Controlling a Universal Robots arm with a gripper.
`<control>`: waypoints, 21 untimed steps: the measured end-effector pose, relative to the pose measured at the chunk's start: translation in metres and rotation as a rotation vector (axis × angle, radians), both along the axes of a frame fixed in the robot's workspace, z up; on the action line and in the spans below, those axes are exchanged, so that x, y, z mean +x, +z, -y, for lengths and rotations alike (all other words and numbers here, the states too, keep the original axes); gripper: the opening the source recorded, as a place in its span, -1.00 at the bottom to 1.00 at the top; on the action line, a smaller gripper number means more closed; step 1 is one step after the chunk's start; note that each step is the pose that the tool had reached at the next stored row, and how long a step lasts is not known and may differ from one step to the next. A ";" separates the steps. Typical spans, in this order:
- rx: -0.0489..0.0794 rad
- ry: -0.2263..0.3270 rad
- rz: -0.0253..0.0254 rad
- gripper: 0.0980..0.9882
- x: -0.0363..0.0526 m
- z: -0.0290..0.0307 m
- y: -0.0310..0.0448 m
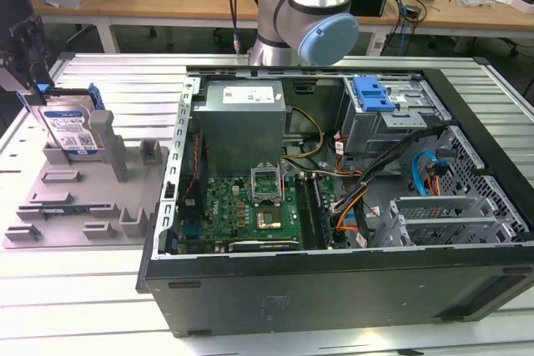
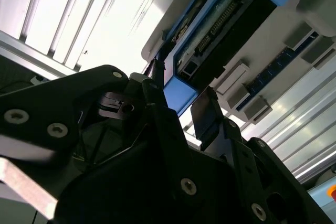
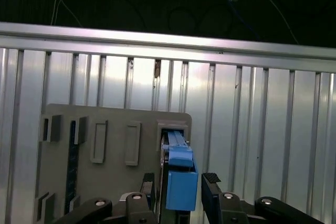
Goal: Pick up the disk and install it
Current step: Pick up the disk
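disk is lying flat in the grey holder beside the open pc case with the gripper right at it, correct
Not flat: the exterior view shows the disk standing upright on its edge in the grey holder. The rest holds: the holder is beside the open pc case, and the gripper is at the disk.

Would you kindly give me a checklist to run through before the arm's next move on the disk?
1. The claw is open: ok.
2. Its fingers flank the disk's blue bracket: ok.
3. The disk stands upright in the grey holder: ok.
4. The claw is centred on the bracket: cannot tell.
5. The computer case is open: ok.
6. The drive bay is free: cannot tell.
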State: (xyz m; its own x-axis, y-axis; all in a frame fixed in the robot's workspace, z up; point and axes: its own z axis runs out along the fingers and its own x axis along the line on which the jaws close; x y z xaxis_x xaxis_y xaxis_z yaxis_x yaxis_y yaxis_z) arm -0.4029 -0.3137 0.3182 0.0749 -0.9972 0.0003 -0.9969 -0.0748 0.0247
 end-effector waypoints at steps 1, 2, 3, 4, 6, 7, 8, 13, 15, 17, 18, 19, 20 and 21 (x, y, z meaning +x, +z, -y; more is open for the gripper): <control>0.000 0.000 0.0000 -0.14 0.0000 0.0000 -0.0004; 0.000 0.000 0.0000 -0.14 0.0000 0.0000 -0.0009; 0.000 0.000 0.0000 -0.14 0.0000 0.0000 -0.0013; 0.000 0.000 0.0001 -0.14 0.0000 0.0000 -0.0020; 0.000 0.000 0.0001 -0.14 0.0000 0.0000 -0.0038; 0.000 0.000 0.0001 -0.14 0.0000 0.0000 -0.0045; 0.000 0.000 0.0001 -0.14 0.0000 0.0000 -0.0052; 0.000 0.000 0.0000 -0.14 0.0000 0.0000 -0.0079; 0.000 0.000 0.0000 -0.14 0.0000 0.0000 -0.0085; 0.000 0.000 0.0000 -0.14 0.0000 0.0000 -0.0085; 0.000 0.000 0.0000 -0.14 0.0000 0.0000 -0.0086; 0.000 0.000 0.0001 -0.14 0.0000 0.0000 -0.0087; 0.000 0.000 0.0002 -0.14 0.0000 0.0000 -0.0090; 0.000 -0.001 0.0002 -0.14 0.0000 0.0000 -0.0093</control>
